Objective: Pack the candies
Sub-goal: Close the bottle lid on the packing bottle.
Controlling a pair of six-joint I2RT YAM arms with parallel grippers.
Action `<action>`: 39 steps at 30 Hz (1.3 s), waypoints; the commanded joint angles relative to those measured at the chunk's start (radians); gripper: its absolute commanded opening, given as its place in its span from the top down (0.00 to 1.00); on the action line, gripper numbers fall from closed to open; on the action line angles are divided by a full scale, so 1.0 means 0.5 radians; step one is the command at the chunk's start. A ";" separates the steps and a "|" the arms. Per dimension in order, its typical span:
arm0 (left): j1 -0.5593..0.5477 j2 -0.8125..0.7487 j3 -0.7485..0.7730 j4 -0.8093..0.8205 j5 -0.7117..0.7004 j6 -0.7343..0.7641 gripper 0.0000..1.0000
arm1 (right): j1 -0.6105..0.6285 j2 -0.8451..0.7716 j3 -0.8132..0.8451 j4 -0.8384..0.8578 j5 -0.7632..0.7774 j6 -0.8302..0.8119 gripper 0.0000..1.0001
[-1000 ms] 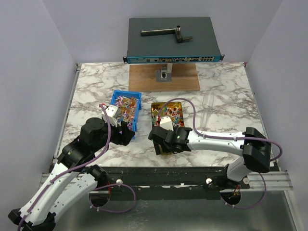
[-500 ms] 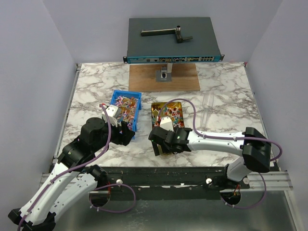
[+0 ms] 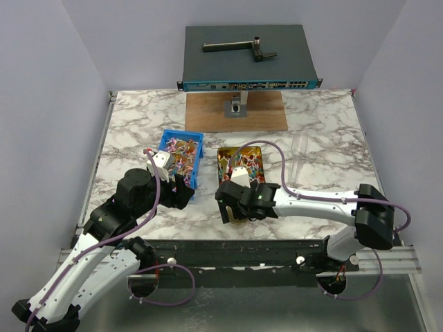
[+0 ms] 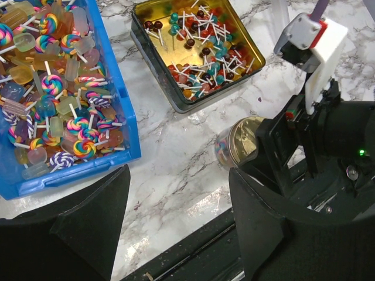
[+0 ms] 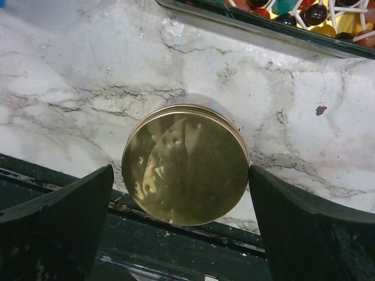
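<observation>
**Top external, then each wrist: candies in bin, tin and jar, both grippers empty**

Top external: you see a blue bin [image 3: 199, 164] and a gold tin [image 3: 219, 167] side by side on the marble table [image 3: 318, 131]. Both are heaped with candies [image 3: 181, 155]. Your left gripper [image 3: 181, 188] sits at the bin's near end. Your right gripper [image 3: 232, 209] is just past the tin's near end, by the table's front edge.

Left wrist: the candies [image 4: 58, 99] in the bin are rainbow-swirl lollipops and translucent yellow, orange and blue blocks on white sticks. The tin [image 4: 170, 100] holds small lollipops [image 4: 202, 55] with red, teal and dark round heads. Beside it a jar [image 4: 222, 149] stands upright, with mixed colours showing through its clear wall. Your left gripper [image 4: 179, 181] stands partly open over bare marble, holding nothing.

Right wrist: the jar's gold lid [image 5: 186, 164] faces you, shiny and slightly dented. Your right gripper [image 5: 180, 175] is spread wide. Its fingers [image 5: 55, 216] flank the lid close to the rim, and you cannot tell whether either one touches it.
</observation>
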 commanded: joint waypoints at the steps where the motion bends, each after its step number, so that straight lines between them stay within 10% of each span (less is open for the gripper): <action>1: 0.008 0.009 -0.019 0.010 -0.055 -0.011 0.29 | 0.020 -0.142 0.021 0.025 0.016 0.001 0.00; 23: -0.001 -0.005 -0.093 0.069 0.193 -0.258 0.23 | 0.017 -0.513 -0.081 0.024 0.348 -0.152 0.00; 27: -0.061 -0.034 -0.160 0.130 0.257 -0.346 0.01 | 0.017 -0.573 -0.155 0.063 0.387 -0.157 0.00; 39: -0.966 0.115 -0.197 0.155 -0.529 -0.753 0.01 | -0.011 -0.772 -0.290 0.091 0.463 -0.175 0.00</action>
